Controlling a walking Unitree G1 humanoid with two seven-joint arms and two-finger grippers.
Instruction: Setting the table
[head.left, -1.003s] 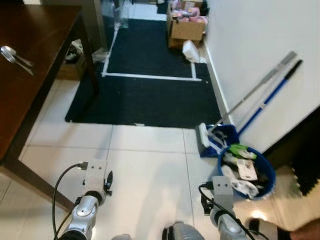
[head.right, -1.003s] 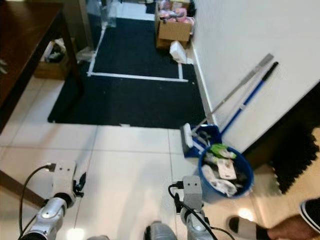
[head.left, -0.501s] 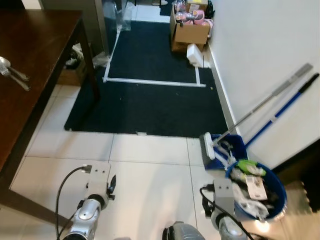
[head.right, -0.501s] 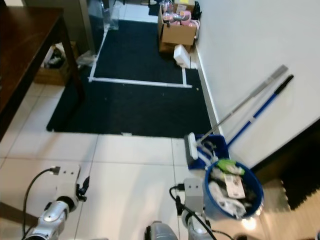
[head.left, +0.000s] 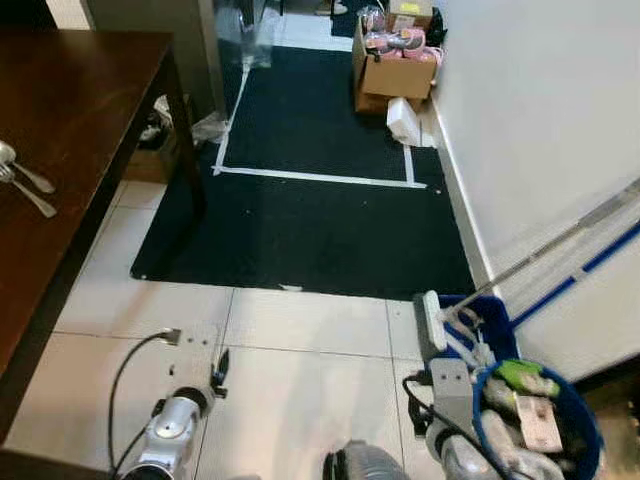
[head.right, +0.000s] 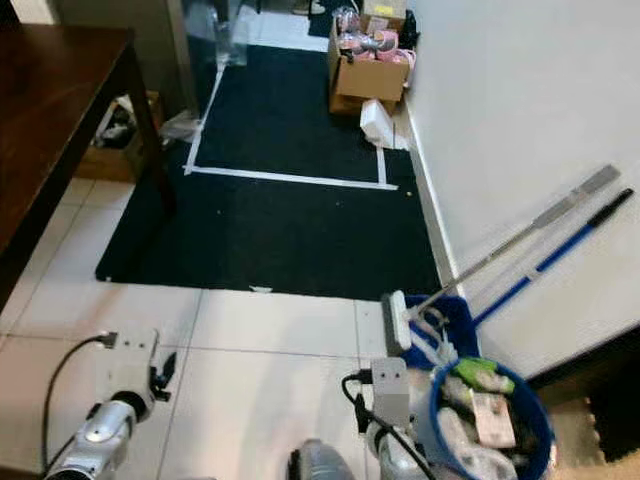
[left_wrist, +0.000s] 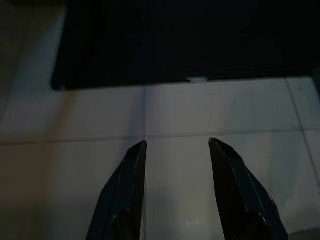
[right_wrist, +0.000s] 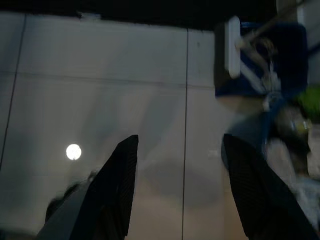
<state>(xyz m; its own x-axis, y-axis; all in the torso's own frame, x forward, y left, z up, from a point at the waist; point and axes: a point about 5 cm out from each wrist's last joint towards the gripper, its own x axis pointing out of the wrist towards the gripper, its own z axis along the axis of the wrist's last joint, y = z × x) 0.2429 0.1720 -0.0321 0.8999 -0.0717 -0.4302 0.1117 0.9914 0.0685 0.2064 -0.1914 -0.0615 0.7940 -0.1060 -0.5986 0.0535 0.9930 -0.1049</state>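
Left gripper (left_wrist: 176, 146): released, empty, low over white floor tiles (head.left: 300, 330) | Right gripper (right_wrist: 177, 145): released, empty, near blue bucket (head.left: 540, 420) | Spoon (head.left: 25, 175), fork (head.left: 28, 195) on dark wooden table (head.left: 80, 100)

A dark brown wooden table (head.left: 70, 120) is carrying silver cutlery (head.left: 25, 185), while a black rug (head.left: 310, 200) crossed by white tape lines (head.left: 315, 178) is lying over pale cream floor tiles (head.left: 310, 330). Against the white wall (head.left: 540, 120), a blue-handled mop (head.right: 545, 262) and a grey-handled one (head.right: 520, 235) are leaning above a blue bucket (head.right: 535, 425) that is holding green (head.right: 480, 375) and white items, and a brown cardboard box (head.left: 395, 70) is showing pink contents. Both arms are shining silver, with the black fingers (left_wrist: 127, 200) of the left gripper (left_wrist: 177, 147) and the black right gripper (right_wrist: 180, 142) hanging over the tiles.
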